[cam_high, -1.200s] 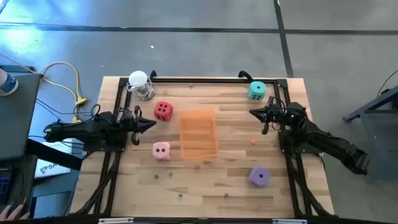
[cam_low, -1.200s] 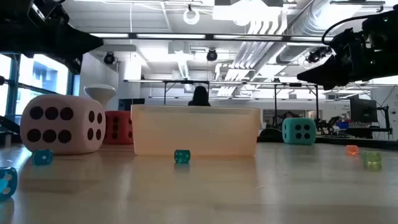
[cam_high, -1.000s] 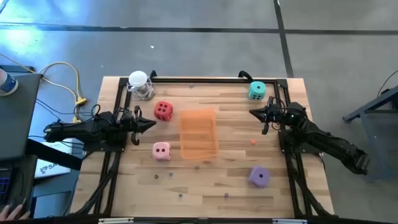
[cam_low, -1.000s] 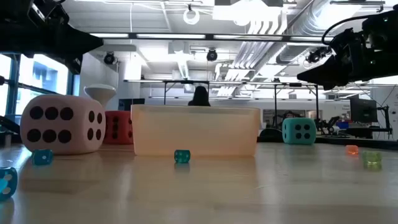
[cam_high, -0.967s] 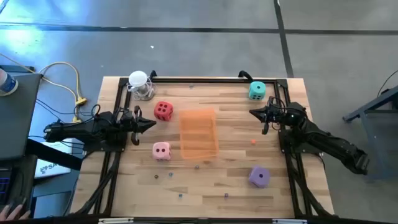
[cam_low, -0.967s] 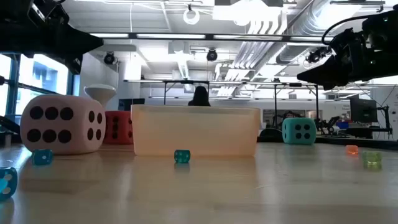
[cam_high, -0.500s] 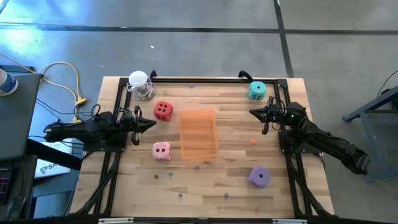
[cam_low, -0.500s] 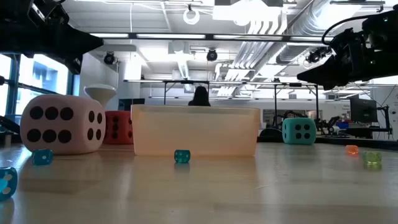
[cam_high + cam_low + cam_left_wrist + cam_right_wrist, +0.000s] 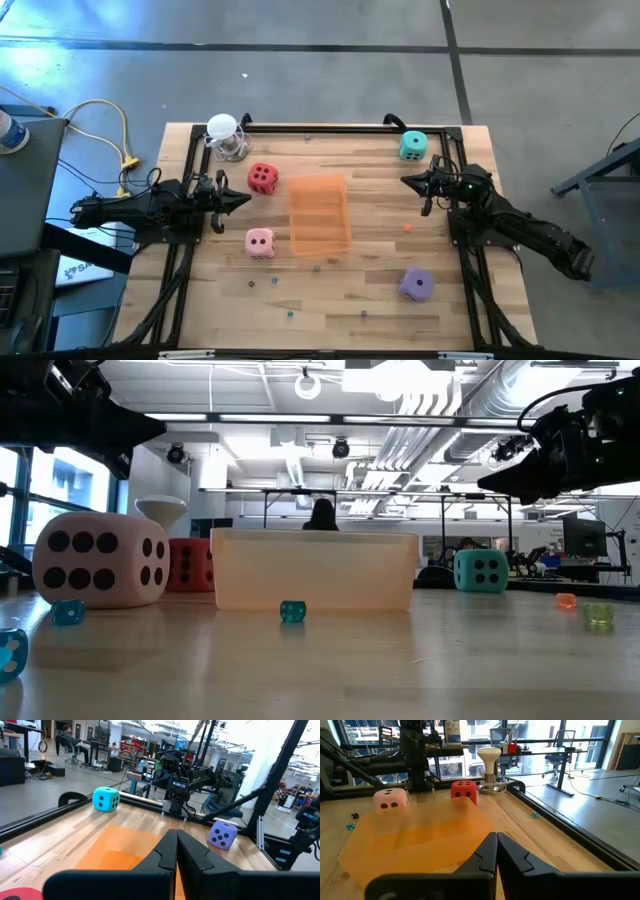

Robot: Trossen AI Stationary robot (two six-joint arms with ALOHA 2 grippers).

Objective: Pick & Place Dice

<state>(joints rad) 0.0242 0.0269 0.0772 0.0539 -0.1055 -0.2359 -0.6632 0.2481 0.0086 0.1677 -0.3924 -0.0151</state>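
Four large dice rest on the wooden table (image 9: 380,300): a red die (image 9: 263,178) at the far left, a pink die (image 9: 260,242) nearer, a teal die (image 9: 412,146) at the far right and a purple die (image 9: 417,284) at the near right. An orange box (image 9: 320,214) lies in the middle. My left gripper (image 9: 244,199) hovers shut at the left side, between the red and pink dice, pointing at the box. My right gripper (image 9: 406,181) hovers shut at the right side, just near of the teal die. Neither holds anything.
A white funnel-shaped stand (image 9: 225,134) sits at the far left corner. Small dice (image 9: 317,267) lie scattered along the near part of the table, with an orange one (image 9: 407,228) right of the box. Black frame rails (image 9: 186,270) run along both sides.
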